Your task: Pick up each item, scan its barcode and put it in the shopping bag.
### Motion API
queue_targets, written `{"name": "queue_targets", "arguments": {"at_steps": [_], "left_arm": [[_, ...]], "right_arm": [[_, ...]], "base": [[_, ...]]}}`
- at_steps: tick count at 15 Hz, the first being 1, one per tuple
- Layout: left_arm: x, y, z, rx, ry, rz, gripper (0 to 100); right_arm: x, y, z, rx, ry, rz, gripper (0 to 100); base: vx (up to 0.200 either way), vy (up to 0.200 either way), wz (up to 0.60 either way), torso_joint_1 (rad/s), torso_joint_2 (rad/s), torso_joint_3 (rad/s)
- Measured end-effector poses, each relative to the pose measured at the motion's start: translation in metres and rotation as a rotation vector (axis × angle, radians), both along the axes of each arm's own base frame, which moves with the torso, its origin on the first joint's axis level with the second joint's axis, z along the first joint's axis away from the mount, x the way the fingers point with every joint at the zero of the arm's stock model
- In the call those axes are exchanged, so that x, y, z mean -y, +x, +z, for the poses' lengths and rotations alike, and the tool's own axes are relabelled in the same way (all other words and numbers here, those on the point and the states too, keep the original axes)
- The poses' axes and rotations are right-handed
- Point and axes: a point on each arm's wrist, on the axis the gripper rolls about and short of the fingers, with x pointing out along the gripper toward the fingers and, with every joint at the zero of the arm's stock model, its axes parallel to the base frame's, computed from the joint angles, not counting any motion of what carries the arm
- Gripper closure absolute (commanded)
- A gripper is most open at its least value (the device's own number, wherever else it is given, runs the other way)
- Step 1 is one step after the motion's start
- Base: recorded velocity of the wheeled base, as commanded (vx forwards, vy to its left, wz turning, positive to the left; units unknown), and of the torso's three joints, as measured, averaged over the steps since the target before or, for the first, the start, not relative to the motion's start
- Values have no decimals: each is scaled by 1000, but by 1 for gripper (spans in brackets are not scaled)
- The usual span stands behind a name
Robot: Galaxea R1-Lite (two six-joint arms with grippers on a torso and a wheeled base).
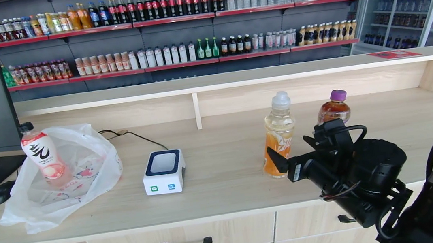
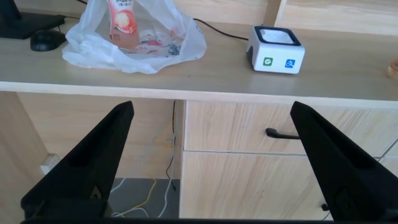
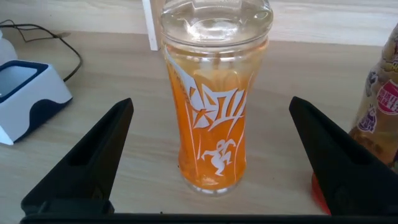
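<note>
Holding R arm low and level at orange bottle's [image 1: 279, 138] 4 o'clock, over counter [image 1: 224, 194] front edge. Spreading R gripper [image 3: 211, 109] wide, framing the bottle btwn fingers w/o clamping it, gripping nothing. Standing upright at scanner's [image 1: 164, 171] 3 o'clock, w/ purple-cap bottle [image 1: 334, 110] at 2 o'clock just behind. Lying at scanner's 9 o'clock: shopping bag [image 1: 83, 169], cradling pink bottle [image 1: 43, 155] tilted inside. Hanging L gripper [image 2: 211, 109] below counter edge, facing drawers [image 2: 249, 168], gaping wide, carrying nothing.
</note>
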Motion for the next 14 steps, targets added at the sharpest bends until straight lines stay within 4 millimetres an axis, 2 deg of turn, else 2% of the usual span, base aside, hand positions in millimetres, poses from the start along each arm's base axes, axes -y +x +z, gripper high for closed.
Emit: {"name": "queue_targets", "arguments": {"at_steps": [14], "left_arm": [[0,0,0,-1,17,-2,0]], "right_arm": [[-19,27,-19,-9,31,-36,0]], "base": [[0,0,0,0,0,0]]}}
